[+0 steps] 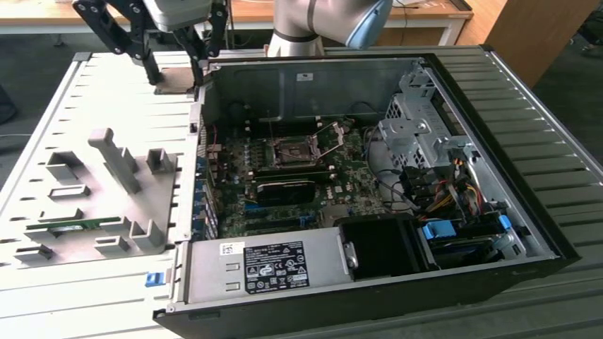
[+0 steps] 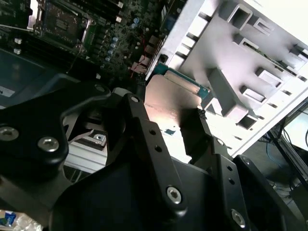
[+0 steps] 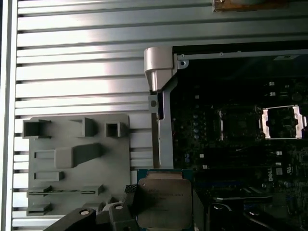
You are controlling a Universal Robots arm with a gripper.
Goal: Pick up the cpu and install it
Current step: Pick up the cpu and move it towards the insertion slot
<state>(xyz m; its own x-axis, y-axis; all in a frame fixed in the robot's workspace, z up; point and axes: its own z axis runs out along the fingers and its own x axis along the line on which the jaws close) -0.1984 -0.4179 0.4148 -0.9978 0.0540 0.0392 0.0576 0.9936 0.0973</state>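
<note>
Exterior view: the gripper hangs over the worktop just outside a far corner of the computer case, the cpu pinched flat between its fingers — the open socket lies inside the case, toward the exterior view's right. Second wrist view: the fingers clamp opposite edges of the cpu. First wrist view: the cpu, metal top showing, sits well apart from the socket.

Exterior view sits high up, angled down over the open PC case on the slatted table. First wrist view looks straight down from well above. Second wrist view is tilted and super close, peering past the end effector. All three catch the socket and the grey holder plate.
</note>
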